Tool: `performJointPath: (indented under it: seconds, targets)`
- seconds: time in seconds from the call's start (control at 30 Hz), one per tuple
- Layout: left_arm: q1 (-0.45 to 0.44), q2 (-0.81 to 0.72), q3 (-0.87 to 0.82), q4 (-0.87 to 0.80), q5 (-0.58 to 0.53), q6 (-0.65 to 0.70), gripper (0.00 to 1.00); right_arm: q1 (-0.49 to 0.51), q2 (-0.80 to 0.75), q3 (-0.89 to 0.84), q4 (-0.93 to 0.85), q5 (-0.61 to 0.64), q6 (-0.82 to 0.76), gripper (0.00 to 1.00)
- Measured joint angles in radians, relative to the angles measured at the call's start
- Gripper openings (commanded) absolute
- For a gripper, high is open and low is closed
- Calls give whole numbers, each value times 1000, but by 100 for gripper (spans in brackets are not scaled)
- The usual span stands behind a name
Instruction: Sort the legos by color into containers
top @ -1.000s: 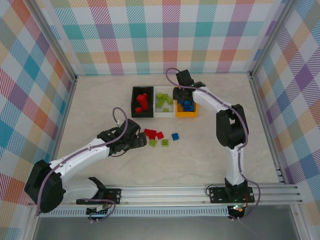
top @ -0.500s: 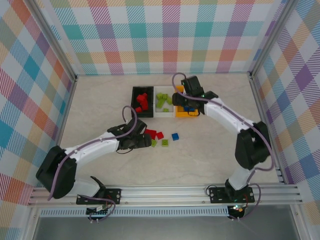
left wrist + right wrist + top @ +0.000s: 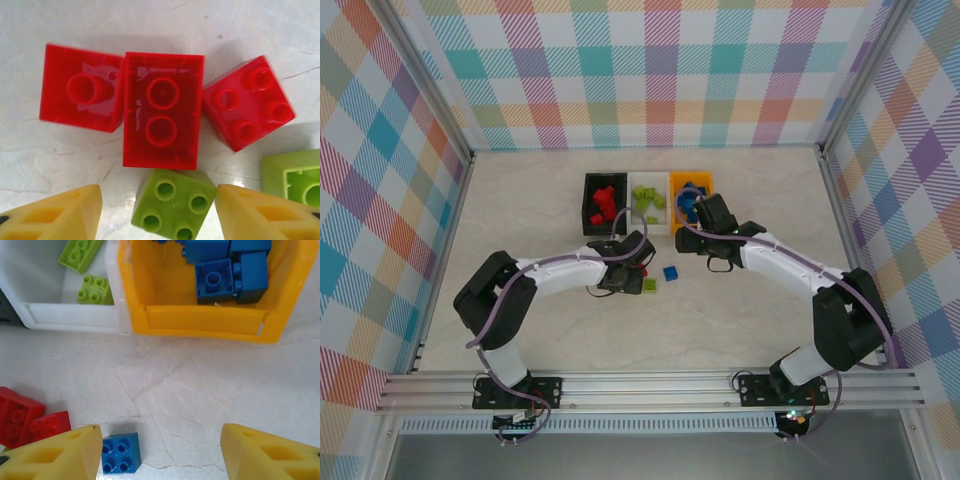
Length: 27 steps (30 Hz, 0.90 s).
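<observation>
My left gripper [image 3: 157, 201] hangs low over the loose legos. Its jaws are open around a lime green brick [image 3: 172, 205], the right finger almost on it and a gap at the left. Three red bricks [image 3: 162, 117] lie just beyond it, and a second green brick [image 3: 295, 177] lies to the right. My right gripper [image 3: 160, 455] is open over bare table, with a blue brick [image 3: 121, 454] beside its left finger. In the top view the black bin [image 3: 604, 205] holds red bricks, the white bin [image 3: 648, 208] green ones and the orange bin [image 3: 692, 195] blue ones.
The orange bin's front wall [image 3: 205, 320] and the white bin's front wall [image 3: 70, 315] stand side by side just beyond my right gripper. Two red bricks [image 3: 20, 420] lie at that view's left edge. Checkered walls enclose the table [image 3: 520, 210].
My left arm has moved right and down to the loose bricks and its jaws have narrowed around the green one. My right gripper has come back from over the orange bin to the table before it.
</observation>
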Motion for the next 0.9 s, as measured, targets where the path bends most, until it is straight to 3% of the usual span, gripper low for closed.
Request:
performJointPath:
  seconds: [0.23, 0.43, 0.7, 0.9]
  targets:
    - [-18, 61, 21, -18, -32, 16, 52, 0, -20, 0, 19, 3, 10, 64]
    - [-22, 64, 26, -16, -37, 26, 37, 0, -20, 0, 20, 6, 16, 64]
    - [-23, -36, 25, -56, -47, 23, 36, 0, -34, -19, 26, 11, 25, 65]
    - [24, -70, 224, -80, -83, 27, 34, 0, -68, -49, 30, 10, 41, 65]
